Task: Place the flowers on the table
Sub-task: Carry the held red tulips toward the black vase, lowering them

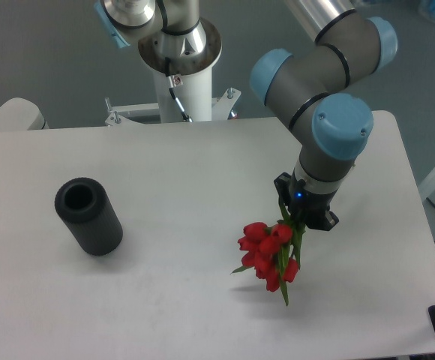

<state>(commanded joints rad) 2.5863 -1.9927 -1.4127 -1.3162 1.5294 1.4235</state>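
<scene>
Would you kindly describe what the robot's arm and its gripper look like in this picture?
The arm is built of grey cylindrical segments with rounded light-blue caps at the joints and thin black rings between sections. Its white base column carries a thin dark cable. The gripper is small and black, with a tiny blue light glowing on its body.

Grey tubular arm (330, 56) with light-blue joint caps; black end effector (305, 217); white pedestal base (185, 86)

Single fixed camera, high, front of table (165, 172), angled down toward arm base, mid-range.
</scene>
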